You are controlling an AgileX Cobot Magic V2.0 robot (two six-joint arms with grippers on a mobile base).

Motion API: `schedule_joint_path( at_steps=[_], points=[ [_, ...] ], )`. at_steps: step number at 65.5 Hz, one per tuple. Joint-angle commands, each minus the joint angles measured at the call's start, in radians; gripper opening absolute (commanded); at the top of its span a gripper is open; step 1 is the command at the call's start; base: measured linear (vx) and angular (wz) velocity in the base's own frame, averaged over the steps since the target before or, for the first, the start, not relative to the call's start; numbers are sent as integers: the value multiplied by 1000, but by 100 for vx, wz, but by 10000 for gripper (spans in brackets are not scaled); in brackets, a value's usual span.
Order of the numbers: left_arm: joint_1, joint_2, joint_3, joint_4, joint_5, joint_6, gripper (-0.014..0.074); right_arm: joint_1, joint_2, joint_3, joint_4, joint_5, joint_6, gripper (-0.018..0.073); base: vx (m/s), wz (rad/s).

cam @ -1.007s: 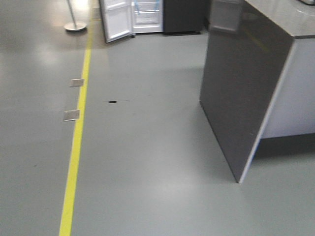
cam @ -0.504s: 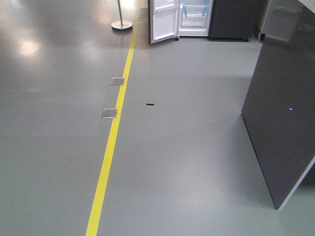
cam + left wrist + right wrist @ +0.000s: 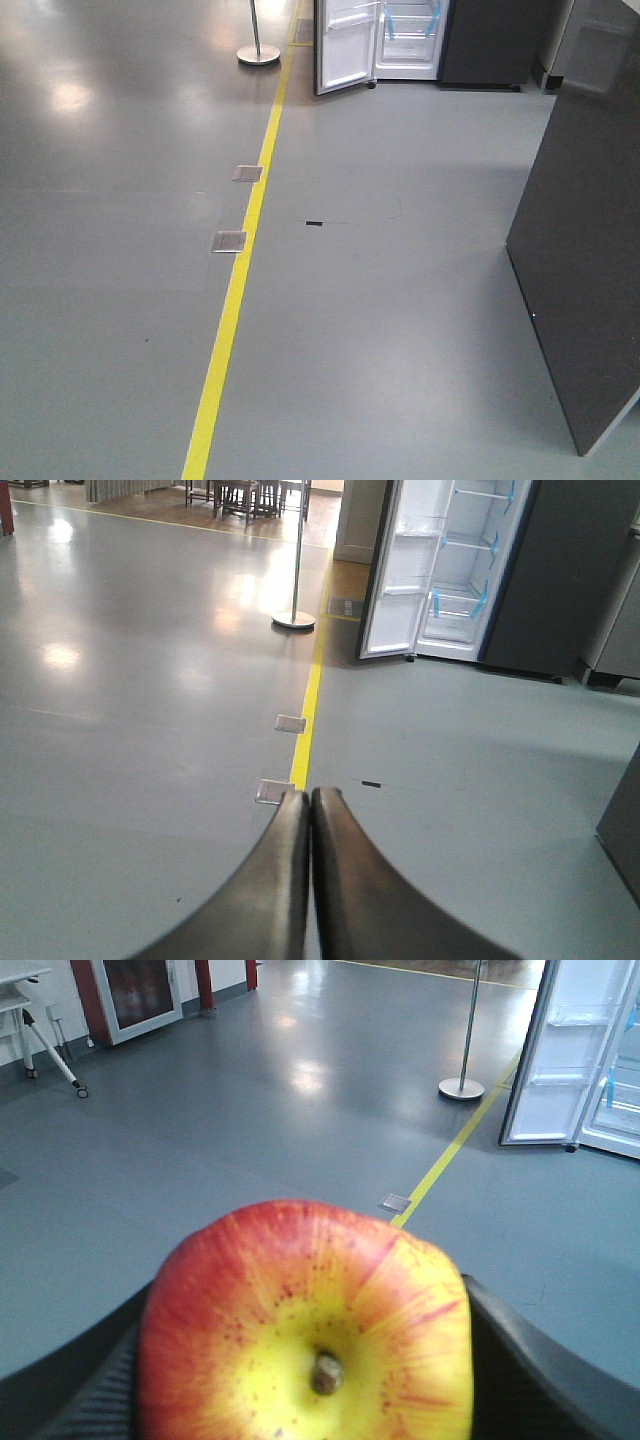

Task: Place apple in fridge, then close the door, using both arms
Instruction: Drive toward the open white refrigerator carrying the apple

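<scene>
Right hand (image 3: 310,1375) first: it's clamped on the apple (image 3: 305,1320), with the dark fingers (image 3: 530,1370) pressed against the fruit's left and right flanks. The apple fills the bottom of the right wrist view. Its stem end faces straight back at the camera, yellow patch around the stem, red streaks running outward, so the stem-to-base axis runs away from the lens. It's round, with no clear long side.

Over to the left hand (image 3: 309,798): fingers together, tips touching, nothing between them, hanging above the bare grey floor (image 3: 150,730).

The front view shows neither hand nor the apple, only the way ahead. The fridge (image 3: 412,40) stands well off at the far end of the floor, tall and upright, white interior showing, with blue tape on the shelves. The door (image 3: 347,50) is swung wide open on the left of the compartment, white lining facing this way.

The left wrist view gives the best look into that interior, shelves and tape included, while the right wrist view catches only the door and a sliver of the fridge at its right edge.

A yellow line (image 3: 235,300) runs along the floor towards the fridge, with two metal floor plates (image 3: 229,241) just beside it. A stanchion post (image 3: 296,580) stands left of the door. A dark grey panel (image 3: 590,250) rises close by on the right of the front view.
</scene>
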Motion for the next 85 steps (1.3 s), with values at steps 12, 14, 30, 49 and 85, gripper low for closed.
schedule_joint_path(
  at_steps=[12, 14, 30, 49, 85],
  points=[
    [-4, -14, -17, 2, -70, -7, -6, -1, 1, -19, 19, -79, -8, -9, 16, -1],
    [-4, -14, -17, 2, -70, -7, -6, -1, 1, -19, 19, -79, -8, -9, 17, -3],
    [-4, -14, -17, 2, -70, -7, -6, -1, 1, -19, 19, -79, -8, -8, 17, -7],
    [-4, -14, -17, 2, -70, -7, -6, -1, 1, -19, 19, -79, -8, -8, 18, -8],
    [-4, -14, -17, 2, -70, -7, -6, -1, 1, -19, 19, -79, -8, -8, 16, 1]
  ],
)
